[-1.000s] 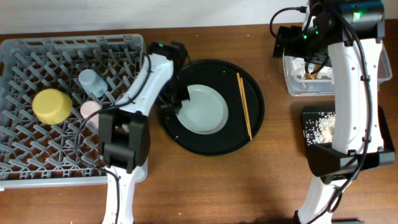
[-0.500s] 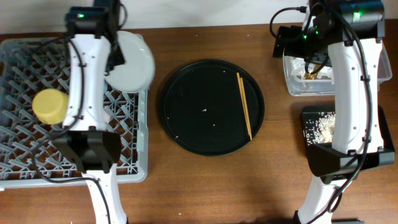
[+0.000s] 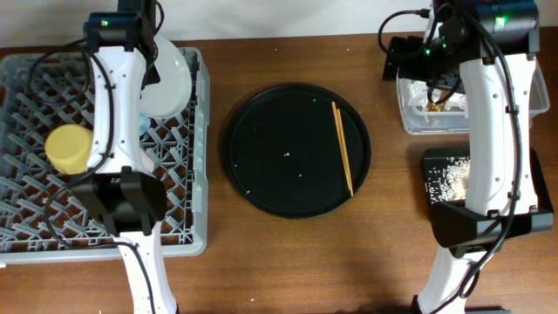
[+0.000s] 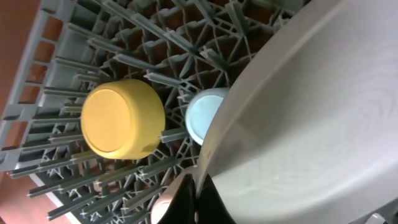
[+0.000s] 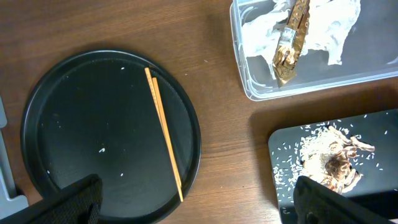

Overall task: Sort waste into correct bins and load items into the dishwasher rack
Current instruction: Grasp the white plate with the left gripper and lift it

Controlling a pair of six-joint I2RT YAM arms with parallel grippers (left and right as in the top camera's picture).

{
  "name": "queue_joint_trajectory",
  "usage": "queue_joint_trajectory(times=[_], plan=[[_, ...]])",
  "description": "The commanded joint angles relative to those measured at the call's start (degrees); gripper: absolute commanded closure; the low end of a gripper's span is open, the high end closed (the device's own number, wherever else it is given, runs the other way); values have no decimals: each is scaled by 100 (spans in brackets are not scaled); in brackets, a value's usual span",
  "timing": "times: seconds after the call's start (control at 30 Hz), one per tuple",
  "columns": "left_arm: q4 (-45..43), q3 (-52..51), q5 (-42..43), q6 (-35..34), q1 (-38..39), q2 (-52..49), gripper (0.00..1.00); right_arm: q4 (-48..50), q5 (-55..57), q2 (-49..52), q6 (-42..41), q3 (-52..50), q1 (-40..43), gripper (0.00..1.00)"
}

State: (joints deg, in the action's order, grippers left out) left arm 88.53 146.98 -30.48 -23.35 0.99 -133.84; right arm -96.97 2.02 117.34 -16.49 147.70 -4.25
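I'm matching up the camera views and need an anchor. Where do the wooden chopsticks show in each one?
Overhead: the chopsticks lie on the right side of the round black tray, running top to bottom.
Left wrist: not in it.
Right wrist: the chopsticks sit left of centre, on the tray's right part.
Shared landmark: the round black tray, seen in the overhead and right wrist views.

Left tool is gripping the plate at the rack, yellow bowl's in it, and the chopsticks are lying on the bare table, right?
No: the overhead view shows the chopsticks on the round black tray, not the table. Rest holds: left tool gripping the plate at the rack, yellow bowl in it.
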Motion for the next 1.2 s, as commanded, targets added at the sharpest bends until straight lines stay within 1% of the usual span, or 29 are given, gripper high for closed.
queue_joint_trajectory(times=[0.0, 0.03, 0.07, 0.2, 0.3, 0.37, 0.43, 0.5, 0.53, 0.6, 0.67, 0.73, 0.8, 0.87, 0.9, 0.97, 1.17], plan=[[-116, 96, 157, 52, 24, -63, 99, -35, -7, 13, -2, 17, 15, 2], [-129, 96, 179, 50, 35, -63, 97, -35, -7, 13, -2, 17, 15, 2], [-127, 96, 177, 52, 46, -63, 93, -35, -7, 13, -2, 17, 15, 2], [-61, 101, 173, 57, 72, -59, 92, -35, -7, 13, -2, 17, 15, 2], [157, 179, 181, 52, 72, -9, 92, -33, -7, 13, 0, 17, 15, 2], [264, 356, 431, 55, 72, 83, 92, -35, -7, 13, -2, 17, 15, 2], [280, 566, 1027, 57, 72, 267, 93, -35, -7, 13, -2, 17, 15, 2], [236, 643, 1405, 57, 72, 457, 93, -35, -7, 13, -2, 17, 15, 2], [203, 660, 1467, 57, 72, 522, 87, -35, -7, 13, -2, 17, 15, 2], [201, 660, 1475, 83, 72, 570, 86, -35, -7, 13, 0, 17, 15, 2], [199, 658, 1556, 313, 72, 516, 87, -35, -7, 13, -2, 17, 15, 2], [195, 632, 1910, 398, 76, 363, 88, -35, -7, 13, -2, 17, 15, 2], [155, 555, 2439, 398, 76, 162, 94, -35, -9, 13, 0, 17, 15, 2], [76, 553, 2747, 400, 76, -59, 98, -35, -7, 13, -2, 17, 15, 2], [-11, 553, 2892, 424, 76, -195, 98, -35, -7, 13, -2, 17, 15, 2], [-258, 553, 3222, 682, 76, -494, 98, -33, -9, 13, -2, 17, 15, 2], [-603, 553, 3565, 680, 76, -1036, 100, -33, -7, 13, -2, 17, 15, 2]])
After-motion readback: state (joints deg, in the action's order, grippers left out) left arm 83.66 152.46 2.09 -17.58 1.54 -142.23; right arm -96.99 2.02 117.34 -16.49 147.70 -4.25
